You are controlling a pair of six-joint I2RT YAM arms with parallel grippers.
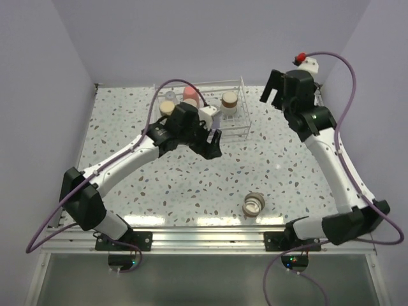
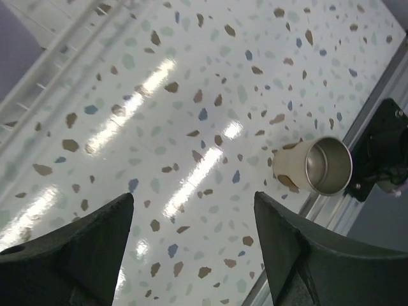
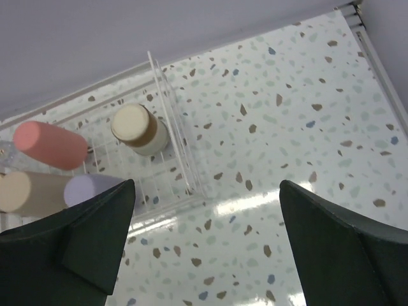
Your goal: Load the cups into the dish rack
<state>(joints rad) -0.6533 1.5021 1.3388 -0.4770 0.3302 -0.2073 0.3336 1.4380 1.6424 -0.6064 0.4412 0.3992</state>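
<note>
The dish rack [image 1: 236, 130] stands at the back of the table, a clear wire basket. In it I see a coral-red cup [image 3: 51, 145], a beige cup [image 3: 29, 191], a lavender cup [image 3: 89, 190] and a cream cup with a brown band [image 3: 137, 129]. A steel cup [image 1: 254, 204] lies on its side near the front rail; the left wrist view shows its open mouth [image 2: 317, 166]. My left gripper [image 1: 210, 148] hangs open and empty just in front of the rack. My right gripper [image 1: 271, 95] stands open and empty, raised to the right of the rack.
The speckled tabletop [image 1: 191, 185] is bounded by a metal rail [image 1: 204, 233] at the front and lavender walls at the back and sides. The right arm's base bracket [image 2: 382, 153] sits just beyond the lying steel cup.
</note>
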